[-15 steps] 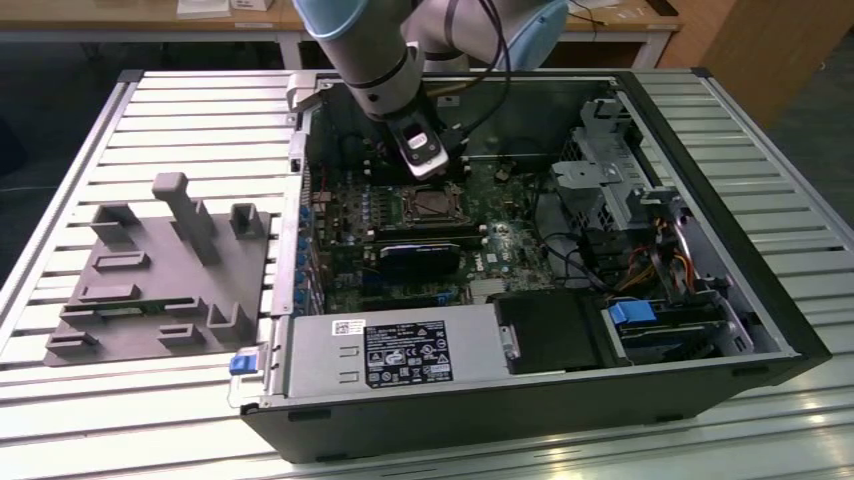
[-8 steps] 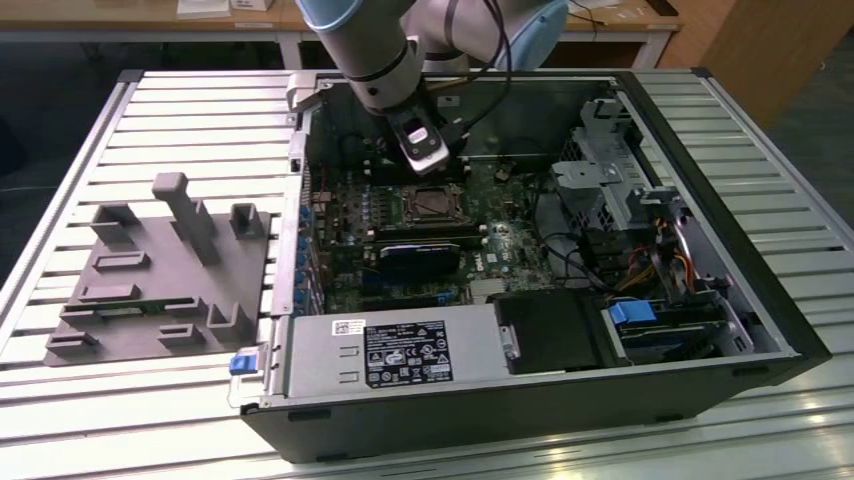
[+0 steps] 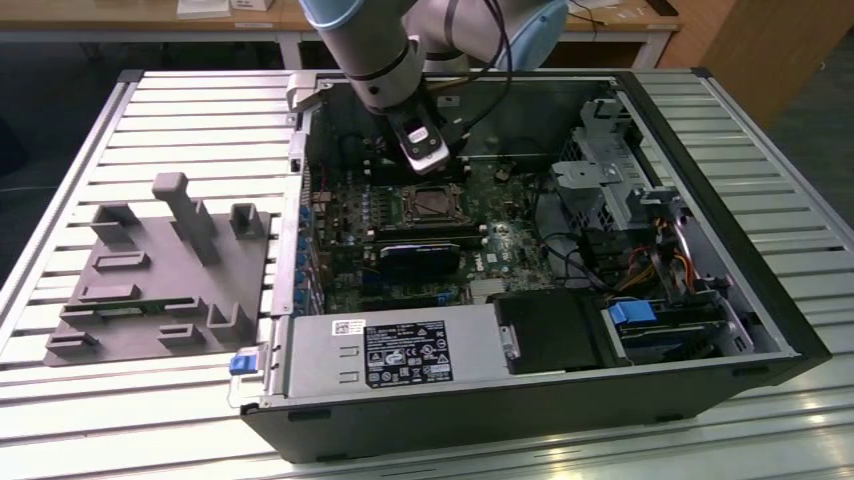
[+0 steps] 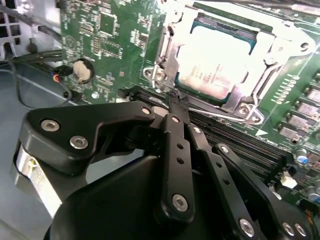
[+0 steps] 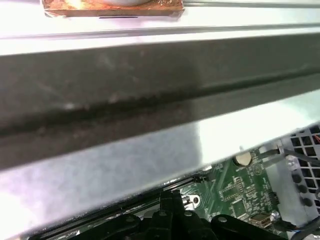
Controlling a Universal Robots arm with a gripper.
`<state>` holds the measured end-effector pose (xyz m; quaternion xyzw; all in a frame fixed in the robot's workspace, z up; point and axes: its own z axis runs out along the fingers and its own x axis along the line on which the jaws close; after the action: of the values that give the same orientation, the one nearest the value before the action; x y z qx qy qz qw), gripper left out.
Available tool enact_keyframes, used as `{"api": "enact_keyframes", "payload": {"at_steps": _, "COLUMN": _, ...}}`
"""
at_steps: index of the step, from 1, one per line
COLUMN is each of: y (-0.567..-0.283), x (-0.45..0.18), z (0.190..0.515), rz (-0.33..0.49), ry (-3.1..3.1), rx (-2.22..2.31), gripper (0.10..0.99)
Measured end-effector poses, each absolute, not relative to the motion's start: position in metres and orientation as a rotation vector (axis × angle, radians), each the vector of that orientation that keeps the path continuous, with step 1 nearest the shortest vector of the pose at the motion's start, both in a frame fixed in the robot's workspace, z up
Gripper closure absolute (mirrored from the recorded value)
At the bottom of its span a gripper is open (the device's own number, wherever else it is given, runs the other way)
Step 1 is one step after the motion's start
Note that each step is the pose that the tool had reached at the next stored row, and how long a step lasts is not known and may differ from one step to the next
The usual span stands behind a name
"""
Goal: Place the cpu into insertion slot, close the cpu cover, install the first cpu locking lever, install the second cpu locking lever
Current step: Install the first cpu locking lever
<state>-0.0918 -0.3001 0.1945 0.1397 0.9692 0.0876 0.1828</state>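
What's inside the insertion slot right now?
The cpu lies in the insertion slot, its silver top showing through the window of the cpu cover. The frame hides its edges; the slot's floor underneath is covered.

I can't read any of the print from here. In the exterior view, the black label (image 3: pixel 407 352) on the silver power supply (image 3: pixel 314 362) sits at about six o'clock from the insertion slot (image 3: pixel 430 204). It carries white print and symbols too fine for me to make out. The same goes for the small white sticker (image 3: pixel 350 325) at that label's ten o'clock. In the second wrist view I see faint dark lines of print on the cpu (image 4: pixel 215 62), none of them legible.
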Motion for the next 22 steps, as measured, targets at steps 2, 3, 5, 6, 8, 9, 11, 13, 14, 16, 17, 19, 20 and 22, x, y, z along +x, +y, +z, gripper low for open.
{"api": "enact_keyframes", "payload": {"at_steps": 2, "y": -0.3001, "x": -0.0910, "z": 0.1943, "rz": 0.243, "ry": 2.758, "rx": 0.399, "gripper": 0.984}}
{"api": "enact_keyframes", "payload": {"at_steps": 3, "y": -0.3001, "x": -0.0910, "z": 0.1943, "rz": 0.242, "ry": 2.760, "rx": 0.400, "gripper": 0.984}}
{"api": "enact_keyframes", "payload": {"at_steps": 5, "y": -0.3001, "x": -0.0910, "z": 0.1943, "rz": 0.242, "ry": 2.762, "rx": 0.401, "gripper": 0.984}}
{"api": "enact_keyframes", "payload": {"at_steps": 6, "y": -0.3001, "x": -0.0910, "z": 0.1943, "rz": 0.242, "ry": 2.763, "rx": 0.401, "gripper": 0.984}}
{"api": "enact_keyframes", "payload": {"at_steps": 8, "y": -0.2998, "x": -0.0909, "z": 0.1943, "rz": 0.242, "ry": 2.763, "rx": 0.401, "gripper": 0.984}}
{"api": "enact_keyframes", "payload": {"at_steps": 9, "y": -0.2992, "x": -0.0908, "z": 0.1943, "rz": 0.242, "ry": 2.763, "rx": 0.401, "gripper": 0.984}}
{"api": "enact_keyframes", "payload": {"at_steps": 11, "y": -0.2982, "x": -0.0909, "z": 0.1943, "rz": 0.242, "ry": 2.763, "rx": 0.401, "gripper": 0.984}}
{"api": "enact_keyframes", "payload": {"at_steps": 13, "y": -0.2973, "x": -0.0909, "z": 0.1943, "rz": 0.242, "ry": 2.763, "rx": 0.401, "gripper": 0.984}}
{"api": "enact_keyframes", "payload": {"at_steps": 14, "y": -0.2969, "x": -0.0909, "z": 0.1943, "rz": 0.242, "ry": 2.763, "rx": 0.401, "gripper": 0.984}}
{"api": "enact_keyframes", "payload": {"at_steps": 16, "y": -0.2965, "x": -0.0907, "z": 0.1943, "rz": 0.242, "ry": 2.763, "rx": 0.401, "gripper": 0.984}}
{"api": "enact_keyframes", "payload": {"at_steps": 17, "y": -0.2964, "x": -0.0906, "z": 0.1943, "rz": 0.242, "ry": 2.763, "rx": 0.401, "gripper": 0.984}}
{"api": "enact_keyframes", "payload": {"at_steps": 19, "y": -0.2961, "x": -0.0905, "z": 0.1943, "rz": 0.242, "ry": 2.763, "rx": 0.401, "gripper": 0.984}}
{"api": "enact_keyframes", "payload": {"at_steps": 20, "y": -0.2960, "x": -0.0904, "z": 0.1943, "rz": 0.242, "ry": 2.763, "rx": 0.401, "gripper": 0.984}}
{"api": "enact_keyframes", "payload": {"at_steps": 22, "y": -0.2955, "x": -0.0904, "z": 0.1943, "rz": 0.242, "ry": 2.763, "rx": 0.402, "gripper": 0.984}}
